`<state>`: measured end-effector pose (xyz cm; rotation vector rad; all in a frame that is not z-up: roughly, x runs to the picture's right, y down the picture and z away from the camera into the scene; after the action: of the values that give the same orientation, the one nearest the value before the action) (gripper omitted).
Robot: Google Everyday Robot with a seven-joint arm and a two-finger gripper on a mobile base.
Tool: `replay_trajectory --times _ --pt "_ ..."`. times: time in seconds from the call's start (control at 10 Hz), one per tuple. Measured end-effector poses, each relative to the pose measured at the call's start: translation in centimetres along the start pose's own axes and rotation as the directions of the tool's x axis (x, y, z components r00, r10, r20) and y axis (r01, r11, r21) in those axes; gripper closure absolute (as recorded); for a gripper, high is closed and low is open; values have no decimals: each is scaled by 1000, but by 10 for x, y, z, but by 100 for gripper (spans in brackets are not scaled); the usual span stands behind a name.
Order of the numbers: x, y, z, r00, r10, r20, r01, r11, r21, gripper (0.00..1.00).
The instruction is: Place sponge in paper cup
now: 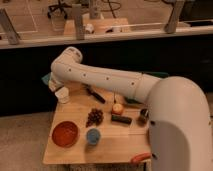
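The white paper cup [62, 94] stands upright at the back left corner of the wooden table [115, 145]. A green patch [47, 78] just above and left of the cup may be the sponge; I cannot tell for sure. My white arm [107, 80] reaches across the table from the right, with its elbow at the upper left. My gripper [54, 85] is at the arm's far left end, just above and left of the paper cup, mostly hidden by the arm.
On the table are a red bowl [65, 133], a blue cup [93, 135], a bunch of dark grapes [94, 116], a dark bar [121, 119], a yellow fruit [117, 108], a small can [143, 116] and an orange-red item [140, 158] at the front edge.
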<state>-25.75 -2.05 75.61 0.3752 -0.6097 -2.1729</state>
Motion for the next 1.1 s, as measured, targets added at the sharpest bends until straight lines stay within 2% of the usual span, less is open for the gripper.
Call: replay_trajectory --times 0.1,0.3,0.7,0.9,1.1 --pt "-6 -1 13 1000 -3 16 3 1000 5 100" --pt "-10 -3 26 999 -3 41 3 1000 8 100" --pt "-18 7 47 994 29 110 -28 1000 -15 100" --pt "-22 12 53 991 44 128 -42 999 -21 100" --pt "-23 12 57 989 59 134 -58 998 -12 100"
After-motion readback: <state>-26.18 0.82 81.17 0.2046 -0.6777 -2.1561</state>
